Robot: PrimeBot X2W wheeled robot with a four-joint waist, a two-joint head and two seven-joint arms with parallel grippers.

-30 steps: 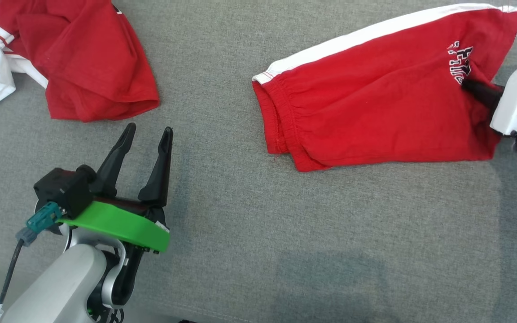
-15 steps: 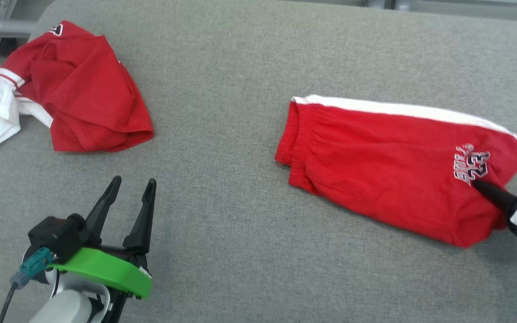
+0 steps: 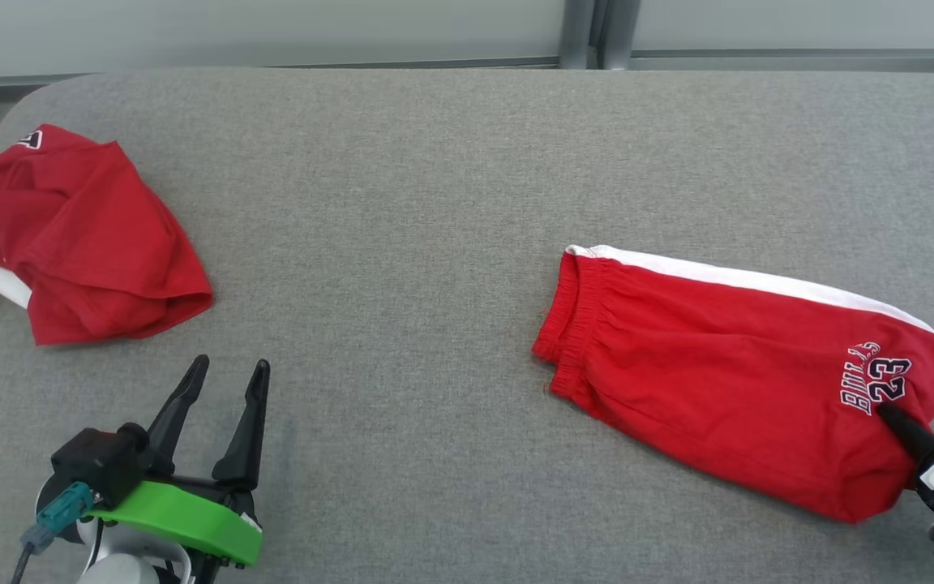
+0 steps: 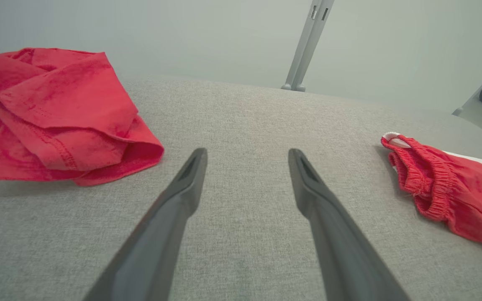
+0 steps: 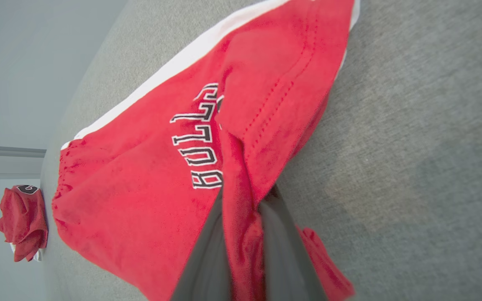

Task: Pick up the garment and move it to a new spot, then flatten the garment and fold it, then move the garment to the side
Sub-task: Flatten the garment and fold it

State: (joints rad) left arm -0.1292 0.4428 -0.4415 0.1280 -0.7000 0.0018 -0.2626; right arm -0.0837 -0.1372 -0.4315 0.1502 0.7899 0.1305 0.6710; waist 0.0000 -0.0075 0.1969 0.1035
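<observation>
The red shorts [image 3: 726, 389] are lying on the right of our grey fabric table [image 3: 402, 203], long axis running left to right, elastic waistband pointing to our left and the hem end angling nearer us. They are showing "BULLS 23" in dark print near the hem and a white stripe along the far edge. We are pinching that hem in our right gripper [image 3: 887, 412], while our left gripper [image 3: 224, 375] is hovering wide open.

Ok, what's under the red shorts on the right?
The red shorts lie on the grey table; fingers of the right gripper pinch their hem. Anything beneath is hidden.
</observation>
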